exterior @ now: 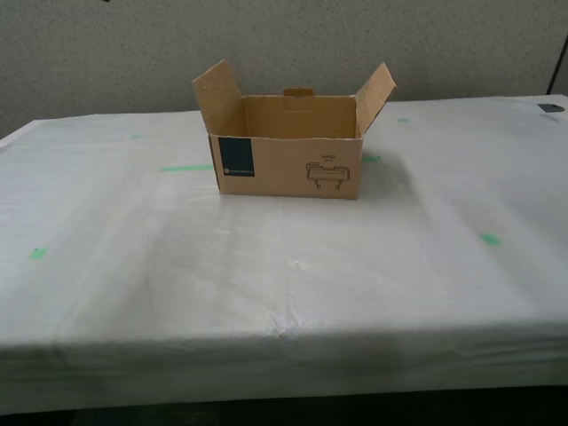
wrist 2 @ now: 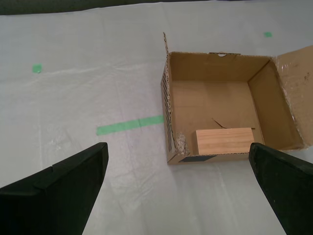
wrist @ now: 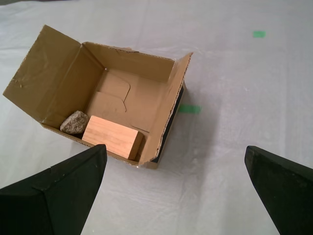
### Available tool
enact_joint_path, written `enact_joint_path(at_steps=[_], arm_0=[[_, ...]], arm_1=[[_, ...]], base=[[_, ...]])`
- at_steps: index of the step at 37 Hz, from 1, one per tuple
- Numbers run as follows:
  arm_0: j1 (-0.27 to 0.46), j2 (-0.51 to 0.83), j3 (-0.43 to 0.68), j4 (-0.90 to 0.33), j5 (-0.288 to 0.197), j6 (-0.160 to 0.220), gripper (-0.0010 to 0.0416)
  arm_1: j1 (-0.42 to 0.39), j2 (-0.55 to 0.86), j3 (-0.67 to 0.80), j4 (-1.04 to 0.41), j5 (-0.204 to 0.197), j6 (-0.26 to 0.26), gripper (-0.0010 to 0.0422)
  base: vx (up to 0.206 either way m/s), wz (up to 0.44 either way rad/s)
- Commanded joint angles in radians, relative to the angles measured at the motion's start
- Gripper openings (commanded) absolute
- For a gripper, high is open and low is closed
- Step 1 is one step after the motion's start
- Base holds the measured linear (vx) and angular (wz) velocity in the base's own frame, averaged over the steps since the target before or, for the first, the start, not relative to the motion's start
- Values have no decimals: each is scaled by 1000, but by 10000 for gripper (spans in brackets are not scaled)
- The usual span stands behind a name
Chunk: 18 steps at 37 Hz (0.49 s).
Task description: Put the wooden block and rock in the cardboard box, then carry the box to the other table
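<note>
The cardboard box (exterior: 288, 169) stands open on the other table (exterior: 266, 284), the one with the wrinkled white sheet, its side flaps raised and its blue label facing the exterior camera. Inside, the wooden block (wrist: 111, 136) lies flat along one wall (wrist: 132, 63), with the rock (wrist: 74, 122) at its end. In the second wrist view the block (wrist 2: 224, 141) shows inside the box (wrist 2: 215, 68), and so does the rock. My first gripper (wrist: 174, 149) and my second gripper (wrist 2: 177, 149) both hover open above the box, holding nothing. Neither arm appears in the exterior view.
Green tape marks (exterior: 186, 168) dot the sheet around the box. A small dark object (exterior: 550, 107) lies at the far corner on the exterior view's right. A grey wall runs behind the table. The table's front edge (exterior: 284, 342) is nearest the camera.
</note>
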Motion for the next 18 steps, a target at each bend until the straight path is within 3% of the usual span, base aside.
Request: enact_joint_path(at_steps=[1,6,18], arm_0=[[0,-51,-68,59,5,18,394],[1,-107,-127,95,5,25,394],[1,-133,-126,94,5,24,394]], arm_1=[[0,-1,-31,47,3,8,394],[0,-1,-82,85,3,6,394],[0,-1,-104,85,3,7,394]], base=[[0,0],[0,0],[0,0]])
